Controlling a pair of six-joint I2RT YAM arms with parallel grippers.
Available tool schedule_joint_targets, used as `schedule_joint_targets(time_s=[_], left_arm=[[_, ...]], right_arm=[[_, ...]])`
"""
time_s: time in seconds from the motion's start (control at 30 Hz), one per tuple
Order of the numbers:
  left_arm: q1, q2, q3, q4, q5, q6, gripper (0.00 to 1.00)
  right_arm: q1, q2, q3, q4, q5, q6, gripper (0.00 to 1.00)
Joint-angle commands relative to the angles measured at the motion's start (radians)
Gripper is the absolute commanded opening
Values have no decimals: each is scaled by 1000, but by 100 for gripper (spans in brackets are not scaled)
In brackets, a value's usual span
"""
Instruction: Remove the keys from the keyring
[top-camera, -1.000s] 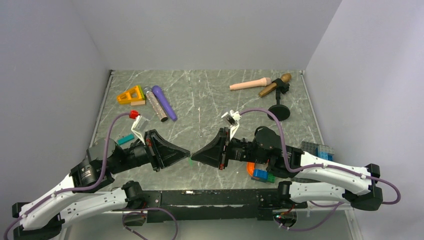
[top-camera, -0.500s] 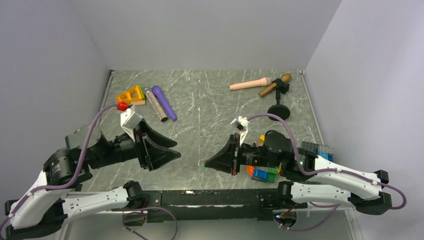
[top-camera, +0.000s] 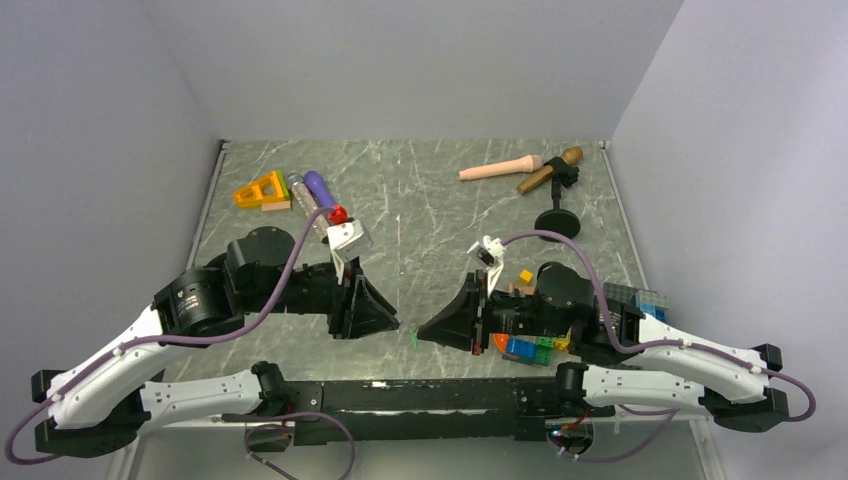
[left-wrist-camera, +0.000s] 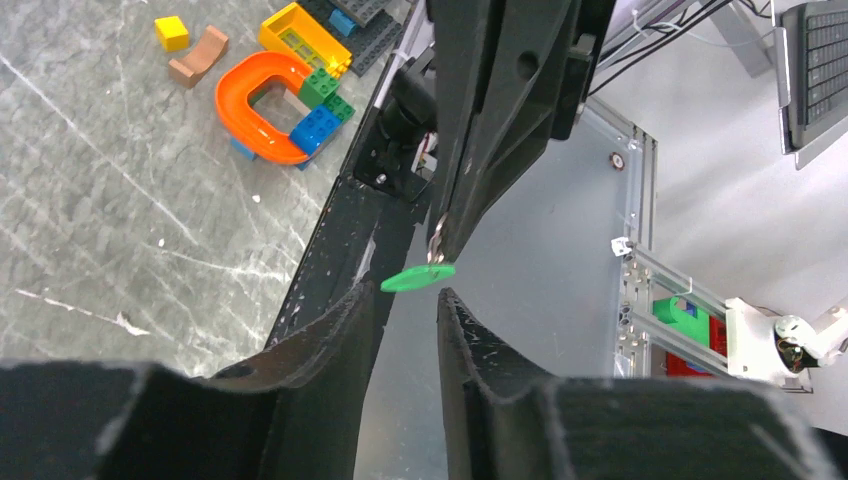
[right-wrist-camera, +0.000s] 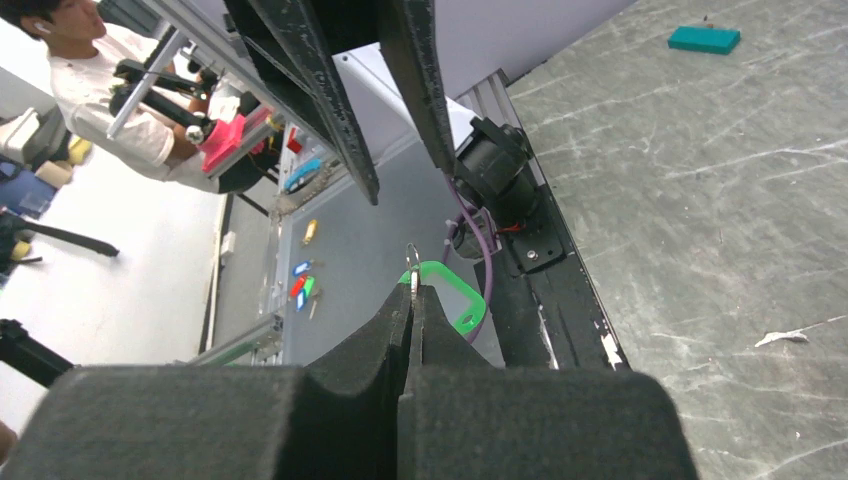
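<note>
My right gripper (top-camera: 424, 330) (right-wrist-camera: 412, 291) is shut on the small metal keyring (right-wrist-camera: 412, 262), high over the table. The bright green key (right-wrist-camera: 452, 291) hangs from the ring and shows as a green speck in the top view (top-camera: 413, 336). My left gripper (top-camera: 392, 325) (left-wrist-camera: 405, 296) is open and empty. Its fingertips sit just short of the green key (left-wrist-camera: 418, 277), which hangs in line with the gap between them. The teal block (right-wrist-camera: 704, 39) lies loose on the table; the left arm hides it in the top view.
A pile of toy blocks with an orange ring (top-camera: 520, 346) (left-wrist-camera: 262, 100) lies under the right arm. A microphone on a stand (top-camera: 556, 172) and a pink cylinder (top-camera: 500, 168) are at the back right. A purple cylinder (top-camera: 328, 200) and orange triangle (top-camera: 262, 189) are back left.
The grippers pulled apart, the right one sinking toward the front edge with the ring and green key. The left arm swung away left, then came back with its jaws open at the key.
</note>
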Motion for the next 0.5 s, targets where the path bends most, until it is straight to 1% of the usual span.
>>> schedule_joint_targets(time_s=[0.0, 0.17, 0.33, 0.47], left_arm=[[-6, 15, 14, 67, 64, -3, 33], [-7, 15, -14, 96, 87, -13, 32], [-6, 24, -19, 73, 73, -10, 33], [-6, 30, -33, 89, 79, -16, 34]], right_arm=[[4, 14, 32, -5, -19, -26, 0], [4, 30, 43, -4, -22, -35, 0], [4, 26, 46, 3, -20, -39, 0], [4, 21, 41, 11, -20, -38, 0]])
